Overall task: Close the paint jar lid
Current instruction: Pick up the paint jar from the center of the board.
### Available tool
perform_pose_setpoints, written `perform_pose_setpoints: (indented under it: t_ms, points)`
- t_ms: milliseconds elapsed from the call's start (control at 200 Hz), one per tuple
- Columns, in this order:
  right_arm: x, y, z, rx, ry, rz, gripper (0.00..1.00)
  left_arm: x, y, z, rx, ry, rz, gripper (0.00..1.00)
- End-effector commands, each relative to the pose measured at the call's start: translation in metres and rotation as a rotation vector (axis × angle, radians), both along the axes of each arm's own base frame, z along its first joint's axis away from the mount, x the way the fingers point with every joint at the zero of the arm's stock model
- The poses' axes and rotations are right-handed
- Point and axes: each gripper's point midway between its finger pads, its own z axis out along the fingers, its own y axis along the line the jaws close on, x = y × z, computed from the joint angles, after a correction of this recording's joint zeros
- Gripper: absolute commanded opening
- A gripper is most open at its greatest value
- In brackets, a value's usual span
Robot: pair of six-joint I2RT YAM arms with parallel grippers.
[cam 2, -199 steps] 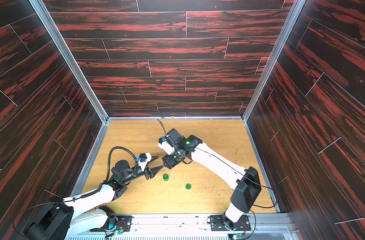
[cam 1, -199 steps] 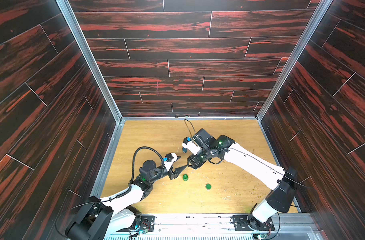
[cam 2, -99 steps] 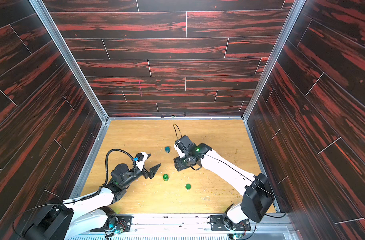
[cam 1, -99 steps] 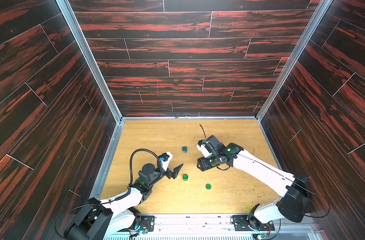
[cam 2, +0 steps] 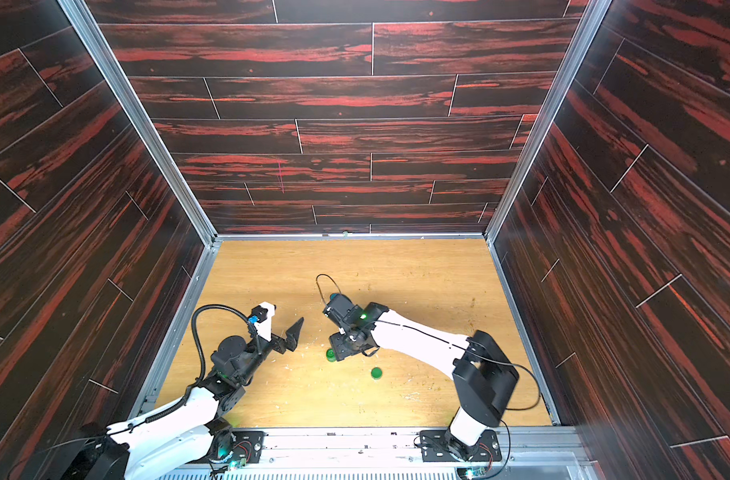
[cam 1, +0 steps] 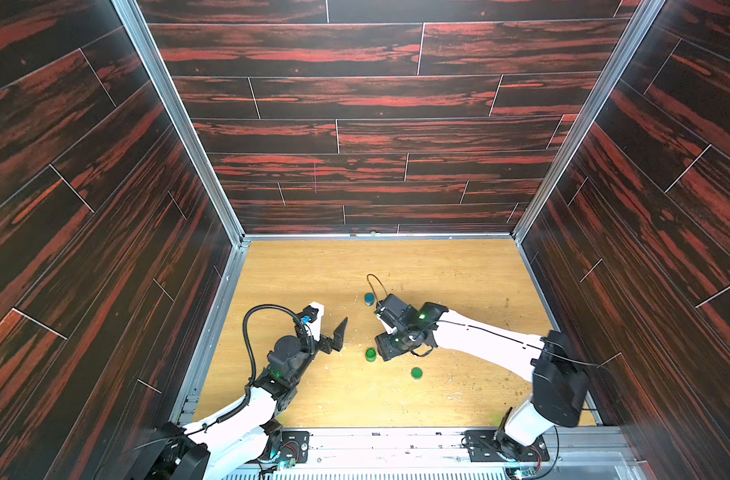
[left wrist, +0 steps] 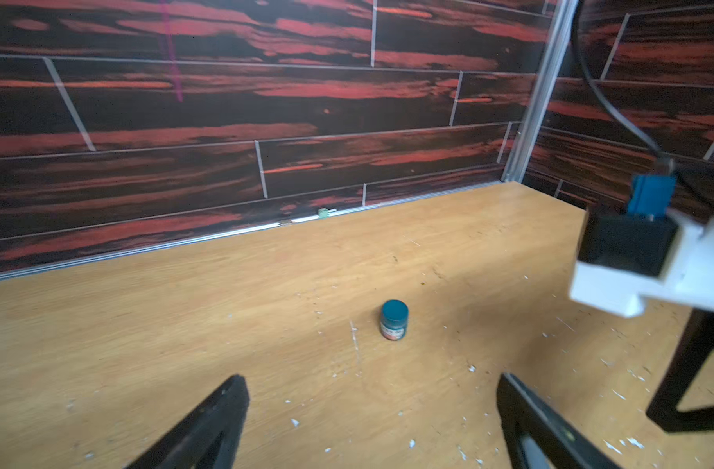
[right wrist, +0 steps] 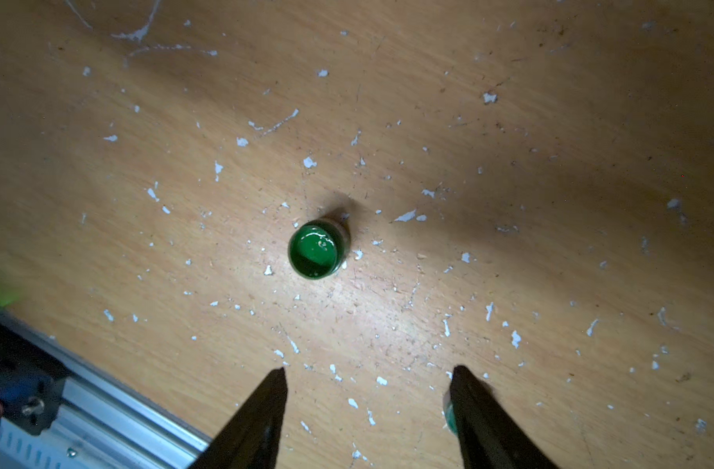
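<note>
A small green paint jar (cam 1: 371, 354) stands mid-table, its mouth uncovered. A flat green round piece (cam 1: 416, 373), apparently its lid, lies to the front right of it; the jar is glossy green inside in the right wrist view (right wrist: 314, 249). My right gripper (cam 1: 384, 354) points down right beside the jar, open and holding nothing (right wrist: 367, 373). A green edge of the round piece (right wrist: 448, 414) peeks out beside one finger. My left gripper (cam 1: 334, 337) hangs open and empty to the left of the jar (left wrist: 371, 390).
A blue paint jar (cam 1: 369, 298) with its lid on stands behind the right gripper, also in the left wrist view (left wrist: 394, 320). Dark panelled walls enclose the wooden table (cam 1: 459, 282). A metal rail (cam 1: 396, 434) runs along the front. White paint flecks dot the wood.
My left gripper opened wide and drew back left from the green jar. My right arm left the blue jar at the back, swung forward beside the green jar and opened wider.
</note>
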Motion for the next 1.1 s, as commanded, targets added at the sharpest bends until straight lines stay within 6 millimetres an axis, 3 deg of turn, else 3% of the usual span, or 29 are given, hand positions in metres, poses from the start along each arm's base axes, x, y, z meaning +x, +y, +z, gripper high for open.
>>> perform_pose_setpoints:
  t_ms: [0, 341, 586, 852, 1097]
  points:
    - [0.005, 0.018, -0.002, -0.005, -0.029, -0.034, 0.68, 0.002, 0.019, -0.006, -0.008, 0.016, 0.084, 0.99]
    - [0.003, 0.040, -0.031, -0.136, -0.033, -0.028, 0.68, -0.002, 0.027, -0.007, -0.009, 0.004, 0.099, 1.00]
    - [0.000, 0.044, -0.055, -0.178, 0.015, -0.039, 0.59, -0.007, 0.020, -0.006, 0.009, -0.011, 0.046, 1.00]
    - [-0.003, 0.048, -0.065, -0.179, 0.042, -0.032, 0.51, -0.010, 0.019, -0.004, 0.021, -0.025, 0.034, 1.00]
    - [-0.002, 0.048, -0.071, -0.194, 0.039, -0.033, 0.51, -0.010, 0.018, -0.005, 0.026, -0.020, 0.026, 1.00]
